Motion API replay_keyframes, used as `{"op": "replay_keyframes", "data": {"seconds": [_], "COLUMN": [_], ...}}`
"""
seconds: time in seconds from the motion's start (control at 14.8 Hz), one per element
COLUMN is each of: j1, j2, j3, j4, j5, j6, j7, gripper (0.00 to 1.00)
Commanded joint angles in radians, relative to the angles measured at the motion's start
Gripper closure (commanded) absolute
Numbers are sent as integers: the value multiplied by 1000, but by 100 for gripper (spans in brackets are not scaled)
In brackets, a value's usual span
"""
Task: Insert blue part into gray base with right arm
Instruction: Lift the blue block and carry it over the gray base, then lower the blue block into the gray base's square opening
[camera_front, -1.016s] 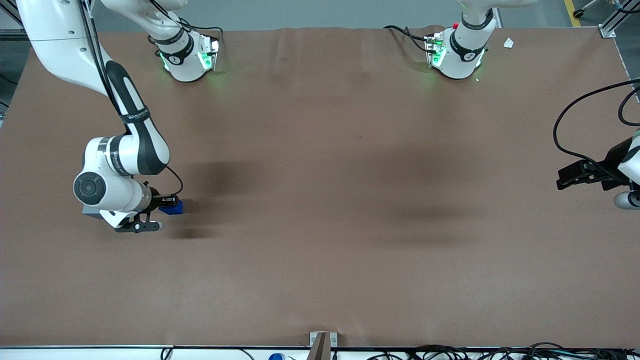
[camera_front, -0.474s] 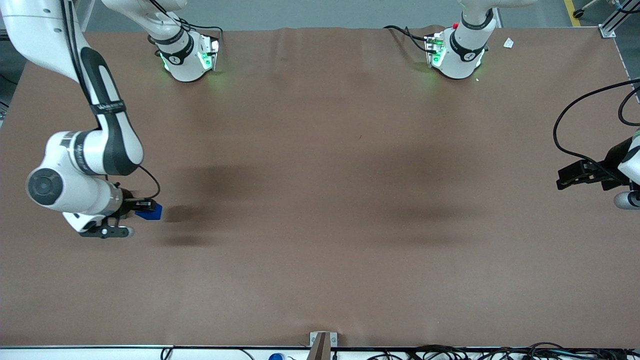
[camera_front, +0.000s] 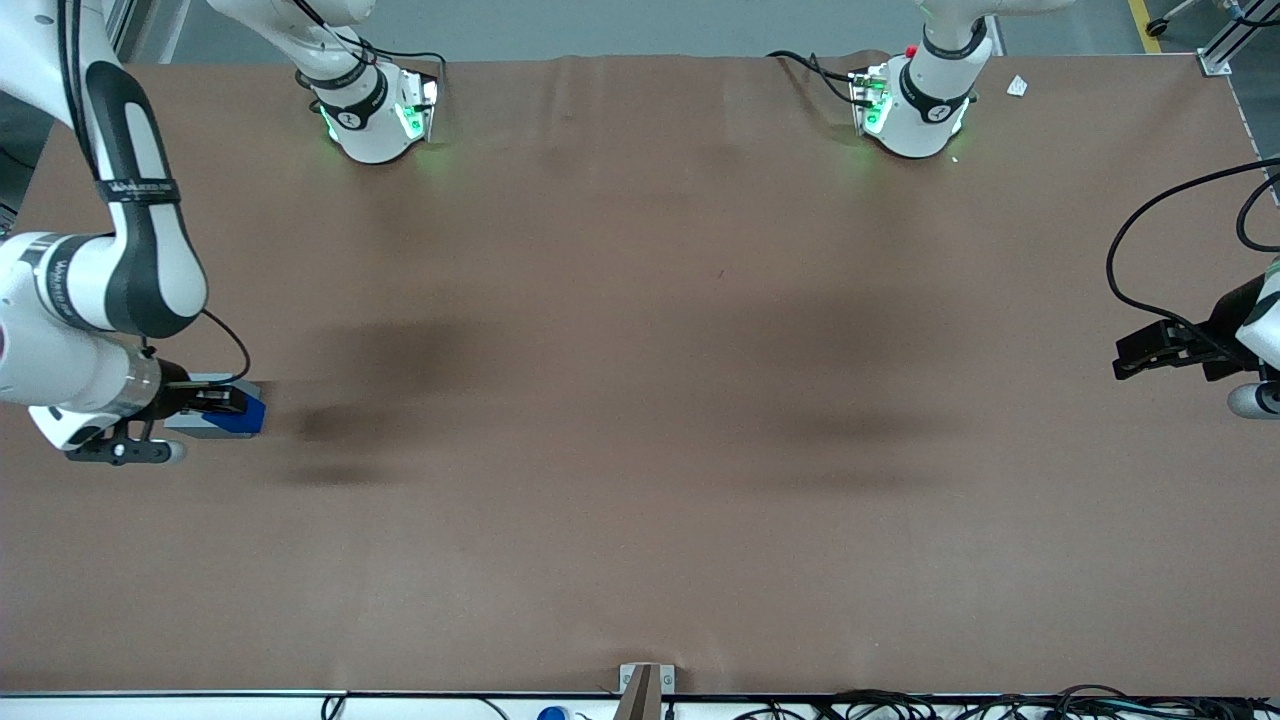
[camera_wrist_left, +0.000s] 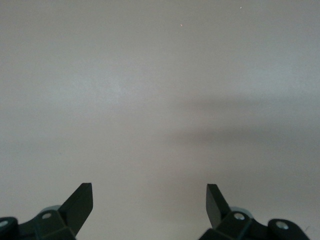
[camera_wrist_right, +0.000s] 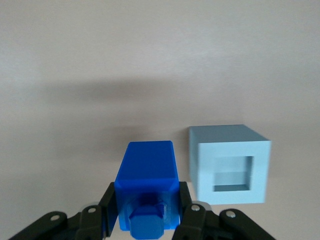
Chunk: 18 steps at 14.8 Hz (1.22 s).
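Right arm (camera_front: 130, 250): we see it at the working end of the table.
Gripper (camera_front: 215, 400): we see it clenched on the blue part (camera_wrist_right: 147, 185).
Gray base (camera_wrist_right: 231, 164): we see it just beside the part, on the brown table (camera_front: 640, 400), recess unfilled.

I am counting one blue part (camera_wrist_right: 146, 172), clamped in the one end effector (camera_wrist_right: 148, 210) of the right arm (camera_front: 95, 280), hanging above the worktop (camera_front: 640, 400) at the working arm's end. I am also counting one gray base (camera_wrist_right: 229, 163) sitting on that worktop just beside the part.
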Motion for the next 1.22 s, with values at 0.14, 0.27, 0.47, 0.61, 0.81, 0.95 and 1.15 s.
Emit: {"op": "replay_keyframes", "data": {"seconds": [0.14, 0.27, 0.47, 0.61, 0.81, 0.95, 1.15], "j1": [-62, -76, -95, -113, -125, -127, -130], "j2": [-30, -27, -24, -23, -21, -20, -19], "j3": [16, 16, 16, 16, 15, 15, 13], "j4": [-13, -13, -20, -20, -22, -20, -20], "j5": [-12, -12, -12, -12, -18, -43, -78], "j6": [-13, -15, -17, -17, -10, -4, -3], "j7": [-61, -69, -84, -129, -134, -132, -129], "gripper": [83, 83, 83, 83, 83, 83, 83]}}
